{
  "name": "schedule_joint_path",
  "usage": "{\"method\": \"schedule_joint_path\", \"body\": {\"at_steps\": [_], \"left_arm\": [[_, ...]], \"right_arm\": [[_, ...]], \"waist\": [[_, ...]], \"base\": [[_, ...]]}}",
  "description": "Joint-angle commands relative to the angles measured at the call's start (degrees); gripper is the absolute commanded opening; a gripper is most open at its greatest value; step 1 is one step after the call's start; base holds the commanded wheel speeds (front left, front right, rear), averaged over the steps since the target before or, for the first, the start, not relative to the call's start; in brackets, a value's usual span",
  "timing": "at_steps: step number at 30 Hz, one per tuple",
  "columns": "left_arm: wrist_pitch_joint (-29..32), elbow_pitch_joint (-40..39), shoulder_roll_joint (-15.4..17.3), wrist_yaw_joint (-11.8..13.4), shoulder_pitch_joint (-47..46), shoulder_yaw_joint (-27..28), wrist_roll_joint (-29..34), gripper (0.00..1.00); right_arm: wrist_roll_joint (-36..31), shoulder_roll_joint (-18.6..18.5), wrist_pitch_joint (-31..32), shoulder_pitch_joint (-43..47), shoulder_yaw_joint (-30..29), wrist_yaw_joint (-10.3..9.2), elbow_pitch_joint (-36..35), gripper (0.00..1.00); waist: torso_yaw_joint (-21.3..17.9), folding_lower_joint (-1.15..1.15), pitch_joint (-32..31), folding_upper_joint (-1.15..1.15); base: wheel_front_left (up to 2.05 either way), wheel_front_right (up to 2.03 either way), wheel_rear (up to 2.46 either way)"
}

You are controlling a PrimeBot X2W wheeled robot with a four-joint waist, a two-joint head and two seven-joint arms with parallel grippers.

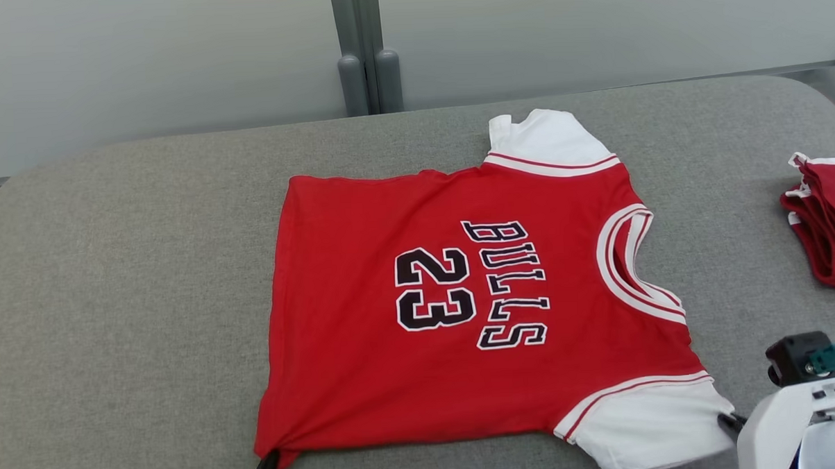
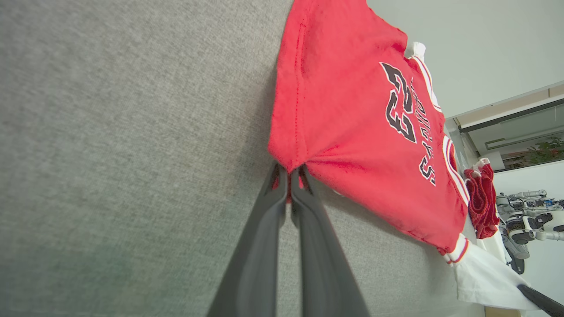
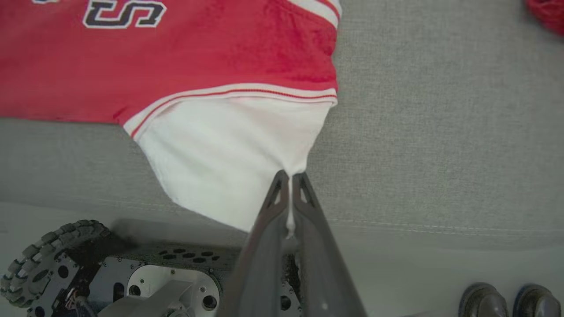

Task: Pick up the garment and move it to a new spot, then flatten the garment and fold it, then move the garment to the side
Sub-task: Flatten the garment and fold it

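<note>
At the 7 o'clock corner of the shirt (image 1: pixel 461 295), the left tool (image 2: pixel 289 174) is pinched together on the red hem, and the cloth bunches into small creases where the fingers bite. At 5 o'clock the right tool (image 3: pixel 290 176) is clamped in the same way on the edge of the white sleeve (image 3: pixel 229 149), which draws to a point at the grip. Holding the two near corners looks meant to keep the near edge taut, so the arms can fold it over onto the shirt together; I judge this to be the start of a fold. The shirt lies print up and almost flat in the middle of the grey tabletop (image 1: pixel 113 273), collar toward 3 o'clock and hem toward 9 o'clock. Its near sleeve hangs a little past the tabletop's near edge, above the robot's wheeled base (image 3: pixel 53 251). From the head camera the left tool is cut off by the bottom edge, so only fingertips show. Whether each grip takes both layers of cloth cannot be told. At 12 o'clock the far sleeve lies mostly flat, its shape clear. A pile of red clothes (image 1: pixel 830 220) at 3 o'clock is cropped by the frame, and a pair of shoes (image 3: pixel 506 299) shows only its toes.
</note>
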Motion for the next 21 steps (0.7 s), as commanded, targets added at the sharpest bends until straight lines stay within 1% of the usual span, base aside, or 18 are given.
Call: {"method": "schedule_joint_path", "body": {"at_steps": [1,4,5,11,15,18,21], "left_arm": [[0.1,-0.6,0.1,0.0,-1.7,0.2,0.3,0.0],[0.9,-2.0,-0.6,0.3,-4.0,-0.1,0.2,0.0],[1.6,-2.6,-0.9,0.8,-6.0,-0.5,0.7,0.0],[4.0,-2.6,-2.4,3.3,-13.1,-1.0,1.8,0.0],[4.8,0.3,-2.9,5.6,-17.0,-1.1,2.8,0.0],[4.4,3.3,-3.6,7.0,-19.8,-1.1,3.6,0.0],[4.0,6.7,-4.6,7.9,-22.4,-1.5,4.7,0.0]], "right_arm": [[0.2,0.3,-1.8,-2.1,-0.2,-0.06,-0.4,0.0],[0.7,0.8,-4.9,-5.6,0.5,-0.06,-0.1,0.0],[0.2,0.5,-7.2,-8.5,0.6,-0.06,1.1,0.0],[-0.6,0.8,-12.2,-16.8,1.8,-0.06,7.3,0.0],[-1.3,1.4,-15.1,-20.7,2.3,-0.05,12.0,0.0],[-2.3,1.9,-17.6,-23.1,1.6,-0.05,15.7,0.0],[-3.5,2.4,-19.8,-25.4,1.8,-0.04,19.5,0.0]], "waist": [[0.4,0.01,0.2,0.0],[0.6,0.01,0.4,0.0],[0.7,0.01,0.6,0.0],[1.1,0.01,1.2,0.0],[1.3,0.01,1.7,0.0],[1.4,0.01,2.3,0.0],[1.5,0.01,2.9,0.0]], "base": [[0.0,0.0,0.0],[0.0,0.0,0.0],[0.0,0.0,0.0],[0.0,0.0,0.0],[0.0,0.0,0.0],[0.0,0.0,0.0],[0.0,0.0,0.0]]}}
